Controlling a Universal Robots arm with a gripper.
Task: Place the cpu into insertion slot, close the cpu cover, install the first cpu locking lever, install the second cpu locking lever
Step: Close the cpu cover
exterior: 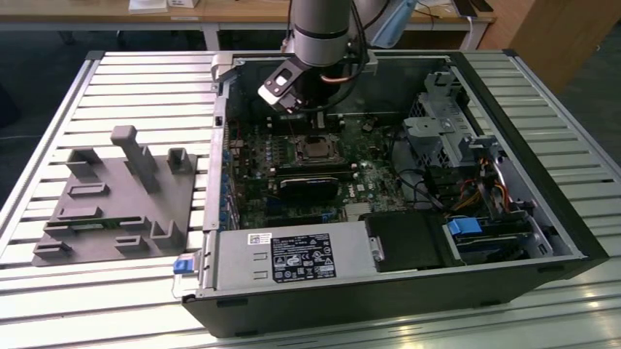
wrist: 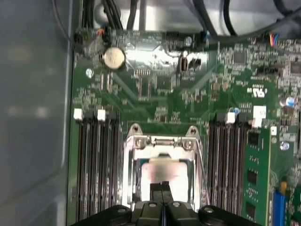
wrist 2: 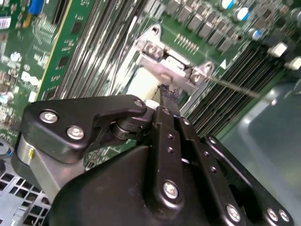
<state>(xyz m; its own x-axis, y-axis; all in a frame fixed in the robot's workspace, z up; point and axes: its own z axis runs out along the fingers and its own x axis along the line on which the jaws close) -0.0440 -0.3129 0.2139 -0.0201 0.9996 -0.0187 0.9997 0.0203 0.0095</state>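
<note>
The cpu (wrist: 165, 170), a dull silvery square, lies in the insertion slot (exterior: 315, 150) on the green board inside the open computer case. The cpu cover (wrist: 162, 141), a shiny metal frame, lies around the chip with the chip's top showing through its cut-out. My gripper (wrist: 162, 185) stands over the edge of the chip, its two black fingers pressed together with nothing between them. In the second wrist view the gripper (wrist 2: 165, 92) has its tips just short of the cover's hinge bracket (wrist 2: 165, 62). A thin lever wire (wrist 2: 235, 87) runs off from the bracket.
Dark memory slots (wrist: 96, 165) flank the socket on both sides. A black block (exterior: 310, 187) sits just in front of the socket, and a grey labelled power box (exterior: 291, 258) stands at the case's near edge. A grey fixture plate (exterior: 116, 196) lies at the exterior view's left.
</note>
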